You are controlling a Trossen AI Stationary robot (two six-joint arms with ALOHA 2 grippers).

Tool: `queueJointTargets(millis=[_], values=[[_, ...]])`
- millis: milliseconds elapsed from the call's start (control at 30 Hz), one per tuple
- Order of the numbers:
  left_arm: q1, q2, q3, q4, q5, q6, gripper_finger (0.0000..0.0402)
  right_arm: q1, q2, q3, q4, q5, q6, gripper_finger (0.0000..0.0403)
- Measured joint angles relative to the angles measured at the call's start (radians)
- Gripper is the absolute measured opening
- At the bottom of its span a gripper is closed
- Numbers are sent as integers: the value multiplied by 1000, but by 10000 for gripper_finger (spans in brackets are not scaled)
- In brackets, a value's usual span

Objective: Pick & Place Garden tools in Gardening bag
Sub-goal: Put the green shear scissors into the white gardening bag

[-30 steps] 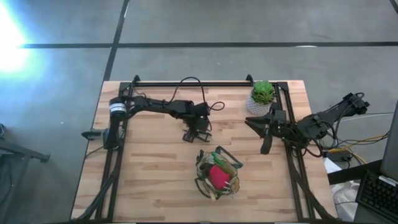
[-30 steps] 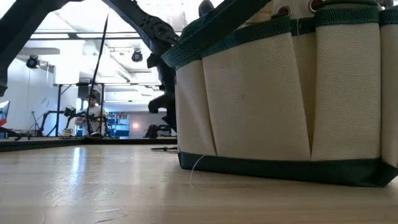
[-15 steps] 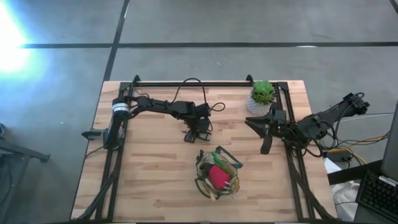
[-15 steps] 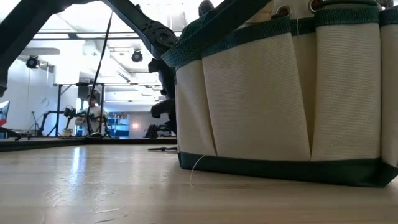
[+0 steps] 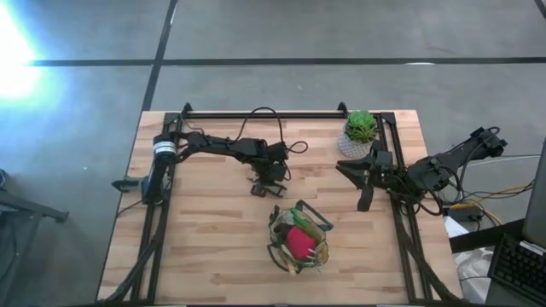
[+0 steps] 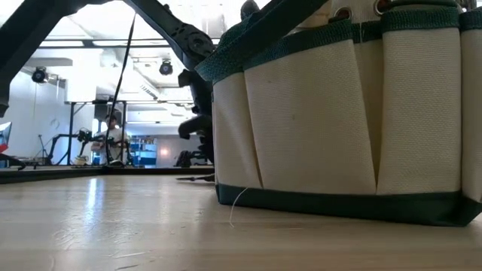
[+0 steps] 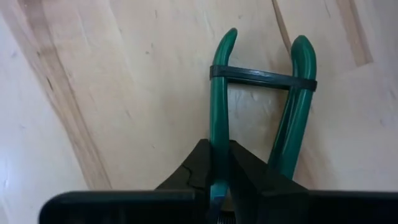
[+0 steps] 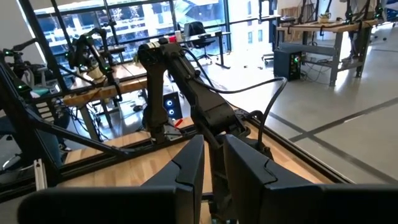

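Observation:
The pruners (image 7: 261, 106) lie flat on the wooden table (image 5: 213, 222). They have two green handles, joined by a black band (image 7: 264, 78) near their free ends. My left gripper (image 7: 219, 177) points steeply down at them and is shut on one handle; in the high view it (image 5: 269, 181) stands just beyond the gardening bag (image 5: 299, 239). The bag stands upright on its base, with a red item and other tools in its mouth. My right gripper (image 8: 212, 165) hangs level above the table's right side, with a narrow gap between its fingers and nothing in it. My left gripper pinches one green handle (image 7: 217, 146) of the pruners between its two fingers, some way back from the handle's free end. The fingers come steeply from above. The other handle (image 7: 292, 124) lies free beside them. The pruners rest on the table.
A green potted plant (image 5: 359, 130) in a whitish pot stands at the far right by the black frame rail (image 5: 273, 113). In the low view the bag's pale wall (image 6: 339, 113) fills the right side. A black cable (image 5: 281, 136) loops behind my left arm.
My left gripper has shut on one handle of the pruners, staying over the same spot of the table. The pruners have not moved.

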Motion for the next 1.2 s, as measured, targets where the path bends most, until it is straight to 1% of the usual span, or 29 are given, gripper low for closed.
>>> queueJointTargets(millis=[367, 467, 667, 800, 967, 1133, 1200], values=[[-1, -2, 0, -22, 4, -2, 32, 0, 0, 0, 0, 0, 0, 57], [-1, -13, -1, -50, -5, 10, 32, 0, 0, 0, 0, 0, 0, 56], [-2, -76, 1, -186, -103, 19, 32, 0, 0, 0, 0, 0, -1, 57], [-1, -144, 11, -226, -188, 20, 32, 0, 0, 0, -1, 0, 0, 56], [-1, -223, 12, -263, -228, 20, 32, 0, 0, 0, 0, 0, 0, 57], [0, -309, 14, -305, -307, 18, 32, 0, 0, 0, -1, 0, -1, 56], [0, -345, 16, -319, -317, 17, 32, 0, 0, 0, 0, 0, -4, 57]])
